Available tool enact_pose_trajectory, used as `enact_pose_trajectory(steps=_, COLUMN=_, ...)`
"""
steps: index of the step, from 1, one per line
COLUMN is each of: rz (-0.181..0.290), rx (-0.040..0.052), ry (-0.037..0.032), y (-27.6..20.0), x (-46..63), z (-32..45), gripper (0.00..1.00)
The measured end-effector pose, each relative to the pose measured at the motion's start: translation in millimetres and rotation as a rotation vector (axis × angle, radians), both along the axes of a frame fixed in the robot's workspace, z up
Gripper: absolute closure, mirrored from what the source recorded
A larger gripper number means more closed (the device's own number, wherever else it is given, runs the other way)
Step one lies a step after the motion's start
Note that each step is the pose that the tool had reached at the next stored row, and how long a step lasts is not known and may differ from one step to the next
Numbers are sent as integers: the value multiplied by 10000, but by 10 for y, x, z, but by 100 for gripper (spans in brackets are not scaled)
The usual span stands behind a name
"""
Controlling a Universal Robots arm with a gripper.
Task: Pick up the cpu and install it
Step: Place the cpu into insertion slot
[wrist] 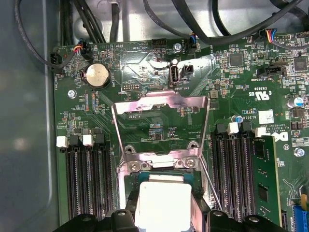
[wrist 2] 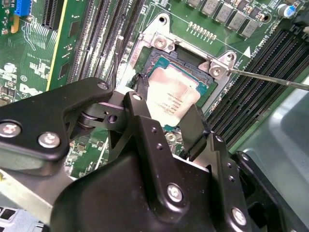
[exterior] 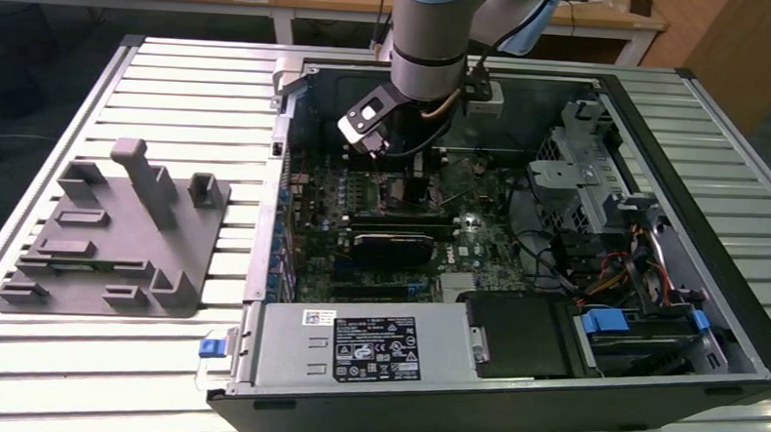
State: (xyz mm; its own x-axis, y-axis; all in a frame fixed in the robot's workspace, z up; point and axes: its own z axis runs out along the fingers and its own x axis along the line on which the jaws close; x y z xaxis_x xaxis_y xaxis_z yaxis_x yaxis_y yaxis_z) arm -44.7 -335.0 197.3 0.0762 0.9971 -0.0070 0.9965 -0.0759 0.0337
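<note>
Pincer (wrist 2: 169, 107) clasping cpu (wrist 2: 172, 94), over open socket (wrist 2: 181, 60)

1. The cpu (wrist 2: 171, 96) has a silvery top with faint dark print and a thin green rim.
2. The gripper (wrist 2: 167, 107) is matte black with silver screws.
3. The board (wrist: 145, 72) is green, flecked with small black and silver parts.
4. The socket frame (wrist: 159, 104) is bare silver metal.
5. The slots (wrist: 87, 179) are black with white latches.
6. The tray (exterior: 112, 233) is plain grey.
7. The table (exterior: 93, 359) is pale and ribbed in parallel slats.
8. The case (exterior: 481, 415) is black, and its clip (exterior: 213, 345) is blue.
9. The arm (exterior: 426, 42) is grey with a light-blue cap.
</note>
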Motion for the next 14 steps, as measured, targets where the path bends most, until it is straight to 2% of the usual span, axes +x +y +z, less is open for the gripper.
enact_pose_trajectory(steps=14, rz=0, rx=0, ry=0, y=0, x=0, z=-12, gripper=46)
